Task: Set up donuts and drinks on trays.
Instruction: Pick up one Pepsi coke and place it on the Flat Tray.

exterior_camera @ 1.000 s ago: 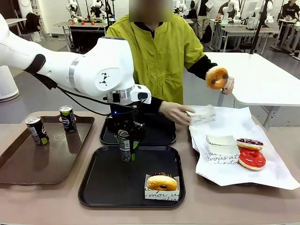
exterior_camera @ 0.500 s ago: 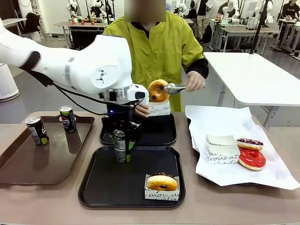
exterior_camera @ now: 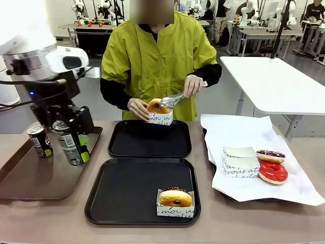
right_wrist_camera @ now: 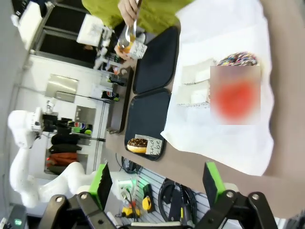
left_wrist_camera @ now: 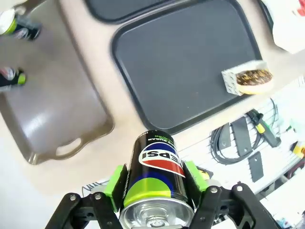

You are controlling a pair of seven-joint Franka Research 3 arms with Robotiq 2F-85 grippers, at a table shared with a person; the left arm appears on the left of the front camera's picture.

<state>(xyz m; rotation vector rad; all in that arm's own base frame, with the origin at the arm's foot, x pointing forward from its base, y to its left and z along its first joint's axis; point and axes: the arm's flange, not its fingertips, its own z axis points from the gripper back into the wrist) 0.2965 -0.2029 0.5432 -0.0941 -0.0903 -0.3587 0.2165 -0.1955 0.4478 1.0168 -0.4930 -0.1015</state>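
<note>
My left gripper (exterior_camera: 73,150) is shut on a dark Pepsi can (exterior_camera: 70,146) and holds it tilted over the right part of the brown tray (exterior_camera: 30,178). In the left wrist view the can (left_wrist_camera: 155,167) sits between the green pads of that gripper (left_wrist_camera: 156,177). The near black tray (exterior_camera: 122,193) carries one golden donut (exterior_camera: 175,198) in a white sleeve. The far black tray (exterior_camera: 147,145) is bare. Above it the person holds a sleeved donut (exterior_camera: 158,109) with tongs (exterior_camera: 175,99). My right gripper (right_wrist_camera: 157,183) is open, high above the table's right end.
A green-marked can (exterior_camera: 39,141) stands on the brown tray; the left wrist view shows two cans (left_wrist_camera: 16,26) (left_wrist_camera: 9,78) there. At the right, the white paper (exterior_camera: 264,137) holds a red donut (exterior_camera: 272,172), a purple donut (exterior_camera: 270,154) and empty sleeves (exterior_camera: 238,160).
My left arm swung left with the can, from over the near black tray to over the brown tray. The person brought the tong-held donut down into a sleeve.
</note>
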